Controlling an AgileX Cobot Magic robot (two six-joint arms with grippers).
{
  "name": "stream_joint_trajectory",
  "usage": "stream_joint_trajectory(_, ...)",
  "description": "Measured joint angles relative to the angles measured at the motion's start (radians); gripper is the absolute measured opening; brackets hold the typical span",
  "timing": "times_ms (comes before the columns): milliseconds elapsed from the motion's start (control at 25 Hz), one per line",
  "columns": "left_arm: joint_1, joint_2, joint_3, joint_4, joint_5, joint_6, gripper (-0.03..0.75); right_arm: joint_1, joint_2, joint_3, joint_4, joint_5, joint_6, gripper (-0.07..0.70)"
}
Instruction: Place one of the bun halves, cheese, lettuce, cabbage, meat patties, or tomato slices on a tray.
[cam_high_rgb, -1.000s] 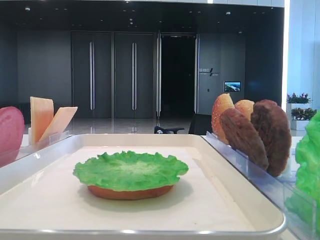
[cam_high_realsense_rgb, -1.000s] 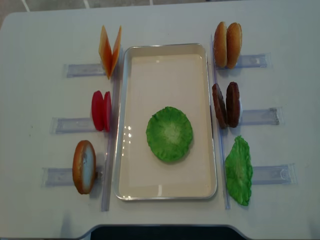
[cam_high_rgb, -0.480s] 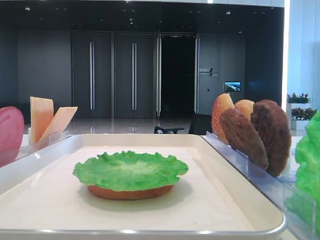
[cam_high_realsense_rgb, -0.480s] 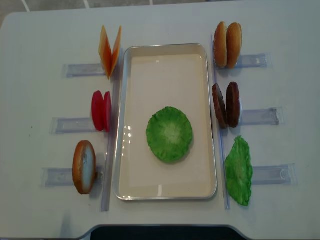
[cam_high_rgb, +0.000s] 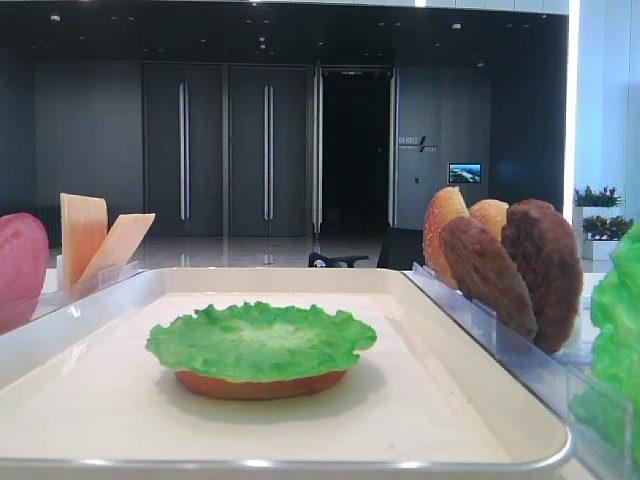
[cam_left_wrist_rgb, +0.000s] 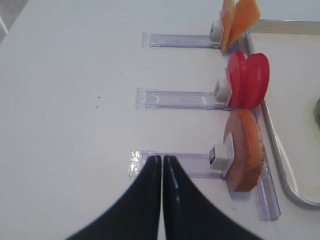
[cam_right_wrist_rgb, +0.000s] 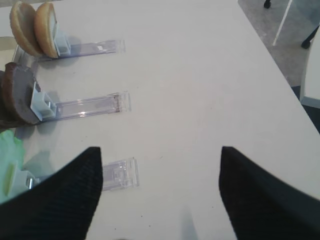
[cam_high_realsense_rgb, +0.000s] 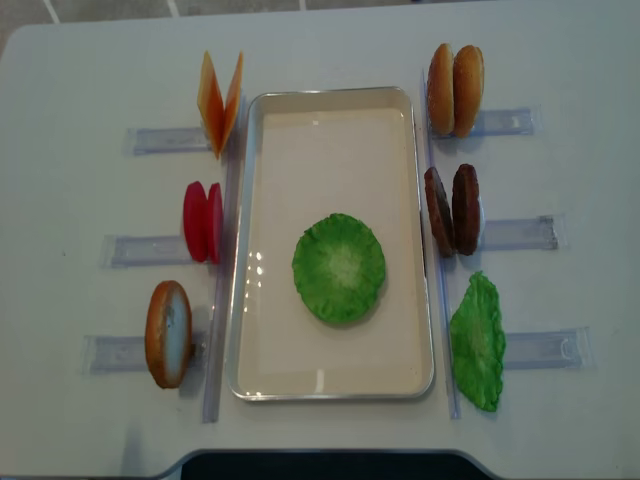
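Exterior high — lettuce (cam_high_rgb: 260, 340) atop bun half (cam_high_rgb: 260, 384)

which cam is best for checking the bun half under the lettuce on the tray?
The low exterior high view: it shows the bun half edge-on beneath the lettuce. In the overhead realsense view the lettuce hides it completely. The left wrist catches only a green sliver at the frame edge; the right wrist shows neither.

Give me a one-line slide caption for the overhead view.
Lettuce on a bun half in the tray, remaining ingredients standing in racks alongside.
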Motion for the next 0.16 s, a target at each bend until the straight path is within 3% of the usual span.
stream_joint_trajectory(160, 0.000, 0.000, 0.000, 0.000, 0.000, 0.000, 0.000, 0.000, 0.000, 0.000, 0.000, 0.000, 0.000, 0.496)
